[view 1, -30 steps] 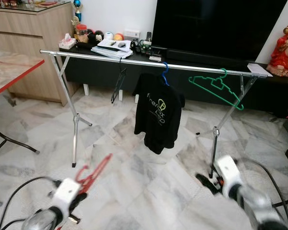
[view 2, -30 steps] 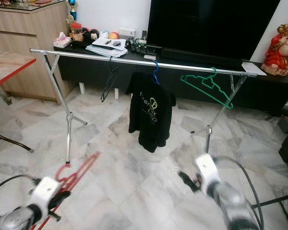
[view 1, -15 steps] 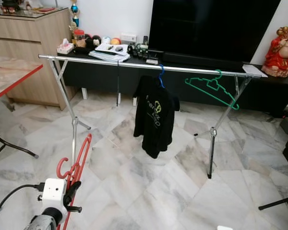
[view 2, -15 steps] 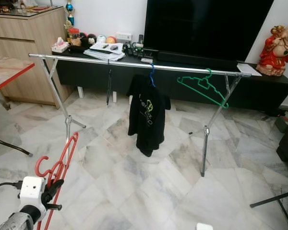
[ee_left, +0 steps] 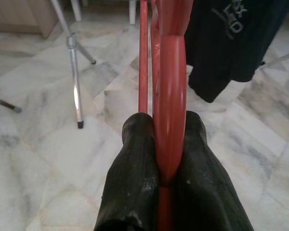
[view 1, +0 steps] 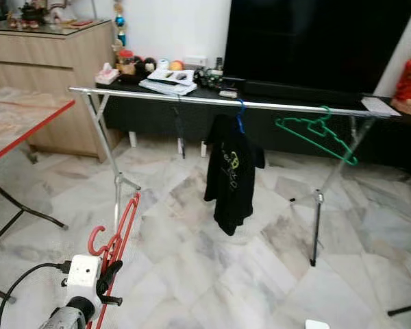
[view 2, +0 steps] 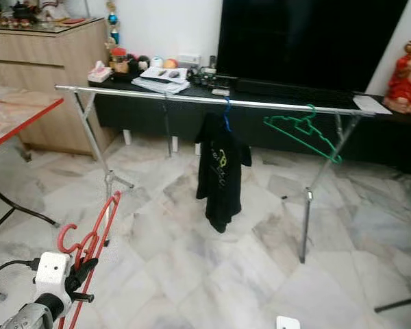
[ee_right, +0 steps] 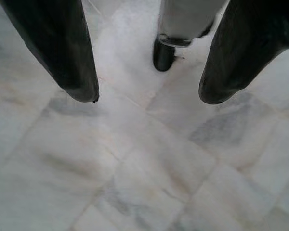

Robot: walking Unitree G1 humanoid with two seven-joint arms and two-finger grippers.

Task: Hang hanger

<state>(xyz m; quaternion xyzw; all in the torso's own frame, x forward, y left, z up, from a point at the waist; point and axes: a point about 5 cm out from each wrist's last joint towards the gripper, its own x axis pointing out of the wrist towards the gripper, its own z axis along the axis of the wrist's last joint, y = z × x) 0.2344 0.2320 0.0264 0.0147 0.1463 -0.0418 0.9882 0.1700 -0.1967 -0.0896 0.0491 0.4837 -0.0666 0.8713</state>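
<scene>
My left gripper (ee_left: 159,139) is closed tight on the red hanger (view 1: 118,229) (its long side points up and forward from the gripper), the rail (view 1: 212,102) is well ahead and higher, and my right gripper (ee_right: 149,94) hangs open and empty.

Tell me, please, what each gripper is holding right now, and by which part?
The left gripper is shut on the red hanger, clamping a thick bar low on its frame, hook just above the gripper. The right gripper is open, holding nothing.

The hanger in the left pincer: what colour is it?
Red. The hanger shows best in the left wrist view, clamped in the left pincer.
</scene>
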